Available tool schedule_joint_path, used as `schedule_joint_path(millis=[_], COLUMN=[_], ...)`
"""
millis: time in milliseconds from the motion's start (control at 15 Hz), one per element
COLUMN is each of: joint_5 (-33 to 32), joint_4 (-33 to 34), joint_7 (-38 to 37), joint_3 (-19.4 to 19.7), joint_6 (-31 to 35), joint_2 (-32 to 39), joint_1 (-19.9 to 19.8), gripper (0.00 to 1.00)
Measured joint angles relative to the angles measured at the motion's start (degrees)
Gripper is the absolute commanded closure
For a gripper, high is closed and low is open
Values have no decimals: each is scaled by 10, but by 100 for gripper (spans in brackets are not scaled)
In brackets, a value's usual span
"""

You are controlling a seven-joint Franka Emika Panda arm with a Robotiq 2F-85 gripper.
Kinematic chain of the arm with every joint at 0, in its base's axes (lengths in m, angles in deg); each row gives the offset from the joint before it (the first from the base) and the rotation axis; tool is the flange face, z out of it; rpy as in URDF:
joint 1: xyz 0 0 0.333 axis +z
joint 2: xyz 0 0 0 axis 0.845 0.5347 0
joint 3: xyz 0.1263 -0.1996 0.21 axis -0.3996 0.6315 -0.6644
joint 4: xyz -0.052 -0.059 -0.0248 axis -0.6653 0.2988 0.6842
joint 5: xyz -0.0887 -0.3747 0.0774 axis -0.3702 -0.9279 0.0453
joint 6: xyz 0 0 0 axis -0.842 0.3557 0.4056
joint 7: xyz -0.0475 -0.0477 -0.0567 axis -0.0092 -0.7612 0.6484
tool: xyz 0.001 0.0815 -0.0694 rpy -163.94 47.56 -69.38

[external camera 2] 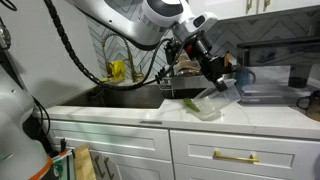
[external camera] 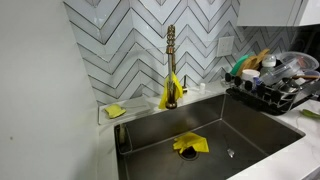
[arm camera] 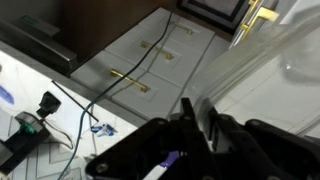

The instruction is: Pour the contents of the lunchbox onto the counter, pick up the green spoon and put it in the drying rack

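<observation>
In an exterior view my gripper point(external camera 2: 213, 68) is shut on the rim of a clear plastic lunchbox point(external camera 2: 218, 100). It holds the lunchbox tilted, with its mouth low over the white counter point(external camera 2: 120, 112). A green spoon point(external camera 2: 190, 103) shows at the lunchbox's lower mouth, close to the counter. In the wrist view the jaws point(arm camera: 196, 112) pinch the clear lunchbox wall point(arm camera: 275, 60), with cabinet fronts below. The black wire drying rack point(external camera: 272, 97) stands to the right of the sink, full of dishes and utensils.
The steel sink point(external camera: 215, 125) holds a yellow cloth point(external camera: 190, 144). A brass faucet point(external camera: 171, 60) has a yellow item hanging on it. A yellow sponge point(external camera: 116, 111) lies on the ledge. White cabinets with brass handles point(external camera 2: 238, 156) stand below the counter.
</observation>
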Motion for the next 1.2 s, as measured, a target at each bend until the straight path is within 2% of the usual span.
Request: schedule_joint_path(millis=[600,1133,1200], joint_5=[325,558,584], joint_4=[49,86,90], joint_7=[41,30,23], joint_3=[19,36,36], joint_6=[1,1,1], joint_2=[64,121,126], joint_1=[-31,-56,-57], gripper=[96,96,86])
